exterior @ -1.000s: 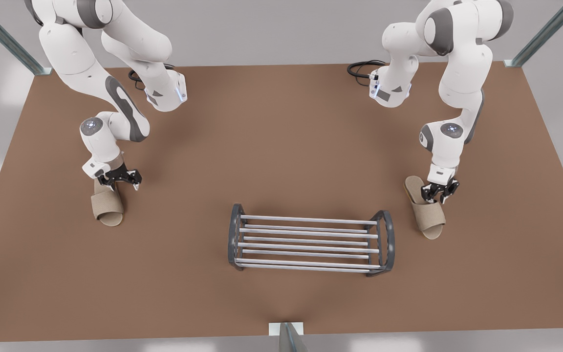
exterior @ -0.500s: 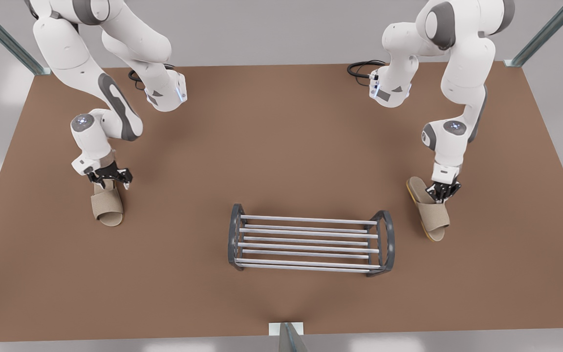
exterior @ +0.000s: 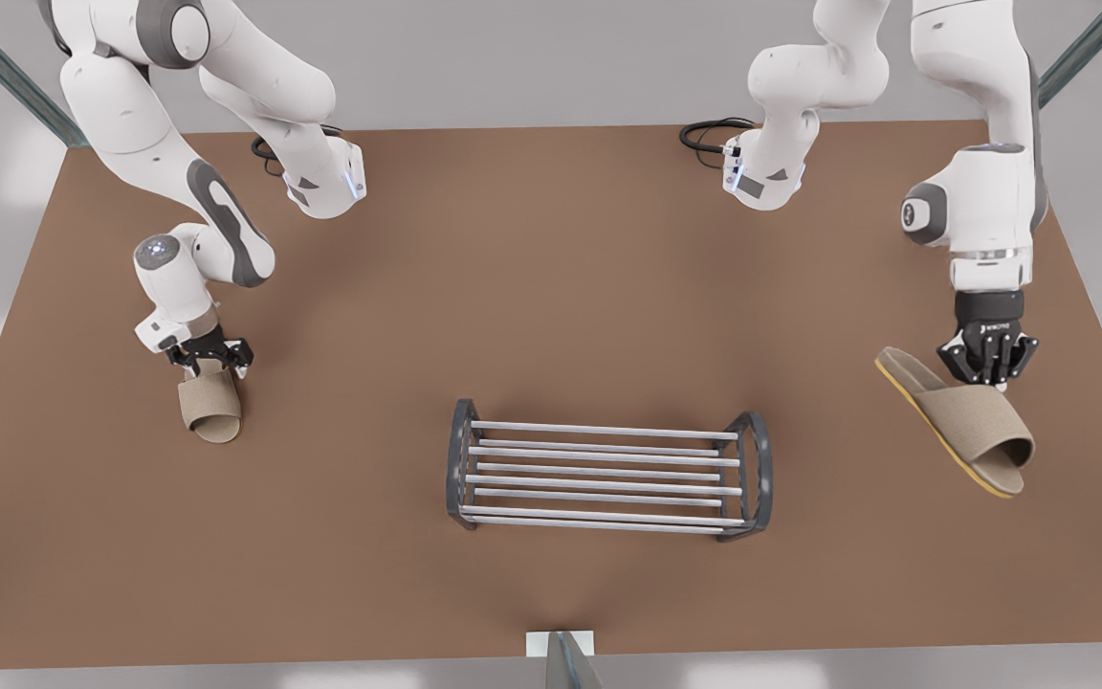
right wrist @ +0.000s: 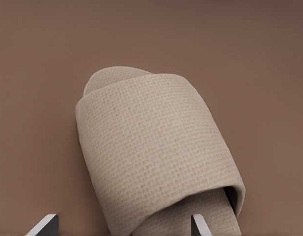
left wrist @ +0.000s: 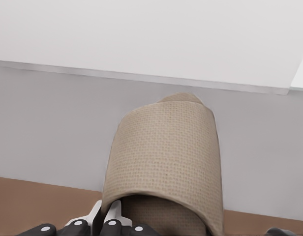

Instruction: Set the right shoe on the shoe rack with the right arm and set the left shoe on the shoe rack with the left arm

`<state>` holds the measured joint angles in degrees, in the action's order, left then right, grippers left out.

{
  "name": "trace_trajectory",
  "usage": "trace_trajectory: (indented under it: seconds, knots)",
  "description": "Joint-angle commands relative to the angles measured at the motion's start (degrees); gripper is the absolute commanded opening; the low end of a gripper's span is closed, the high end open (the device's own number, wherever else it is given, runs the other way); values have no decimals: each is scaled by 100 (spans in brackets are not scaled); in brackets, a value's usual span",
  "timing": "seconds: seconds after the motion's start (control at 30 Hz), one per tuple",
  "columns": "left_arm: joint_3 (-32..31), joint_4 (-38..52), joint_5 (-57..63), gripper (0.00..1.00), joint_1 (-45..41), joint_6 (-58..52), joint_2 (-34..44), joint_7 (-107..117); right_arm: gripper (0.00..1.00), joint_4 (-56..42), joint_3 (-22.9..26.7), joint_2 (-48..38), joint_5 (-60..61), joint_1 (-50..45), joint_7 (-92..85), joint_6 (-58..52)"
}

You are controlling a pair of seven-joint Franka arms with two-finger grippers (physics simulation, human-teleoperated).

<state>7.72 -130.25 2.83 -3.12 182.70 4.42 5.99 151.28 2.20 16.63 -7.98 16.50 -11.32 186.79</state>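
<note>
Both tan felt slippers (exterior: 958, 421).

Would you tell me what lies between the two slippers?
In the front view, the shoe rack stands between the lifted slipper and the slipper on the table.

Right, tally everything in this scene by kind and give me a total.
Tan slippers: 2, the lifted slipper held in the left gripper, the resting slipper beneath the right gripper, whose jaws are open.
Shoe rack: 1.
Robot arms: 2, left arm, right arm.
Total: 5.
</note>
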Motion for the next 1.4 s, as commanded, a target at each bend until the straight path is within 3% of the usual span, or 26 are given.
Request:
trace_trajectory:
  seconds: [0.0, 0.07, 0.13, 0.27, 0.4, 0.67, 0.87, 0.97, 1.0, 1.03, 1.07, 1.13, 1.3, 1.37]
  knots:
    - [-183, 123, 24, 21, -408, -1773, 112, 279, 97, -11, 0, 25, -2, -7, -63, 15]
    - [-561, 492, 16, 21, -408, -2580, 68, 429, 81, -2, 0, 42, -2, -16, -72, 15]
    - [-921, 993, 16, 21, -417, -3056, -318, 604, 74, -11, 0, 42, -10, -16, -72, 15]
    - [-1133, 1520, 24, 21, -602, -3047, -837, 833, 44, -2, 0, 16, -10, -86, -63, 7]
    - [-1133, 1863, 24, 21, -962, -3030, -1197, 859, 21, -2, 0, -11, -10, -86, -63, 7]
    - [-1115, 2531, 24, 21, -1173, -2942, -1900, 991, 21, 60, -9, -450, -19, -104, -81, -178]
    - [-1097, 2575, 24, 21, -1375, -2652, -2410, 1158, 21, 51, -53, -1636, -2, -411, -90, -1224]
    - [-1045, 2575, 24, 28, -1437, -2318, -2647, 1150, 21, 33, -123, -2225, 69, -780, 42, -1611]
    - [-1045, 2584, 24, 33, -1437, -2239, -2700, 1150, 21, 25, -299, -2410, 69, -877, 375, -1821]
    - [-1045, 2636, 24, 84, -1428, -2195, -2753, 1141, 21, 16, -492, -2612, 77, -938, 701, -1980]
    - [-1045, 2663, 24, 100, -1428, -2195, -2762, 1150, 21, 16, -633, -2656, 77, -947, 868, -1980]
    - [-1001, 2654, 33, 100, -1428, -2195, -2744, 1150, 21, -282, -765, -2595, 77, -1412, 1439, -2303]
    - [-799, 2646, 262, 100, -1428, -2309, -2516, 1114, 21, -2111, -1274, -2568, 359, -1492, 1818, -4845]
    - [-781, 3040, 604, 100, -1419, -3968, -1971, 1097, 21, -2621, -1608, -2410, 429, -1501, 2116, -5460]
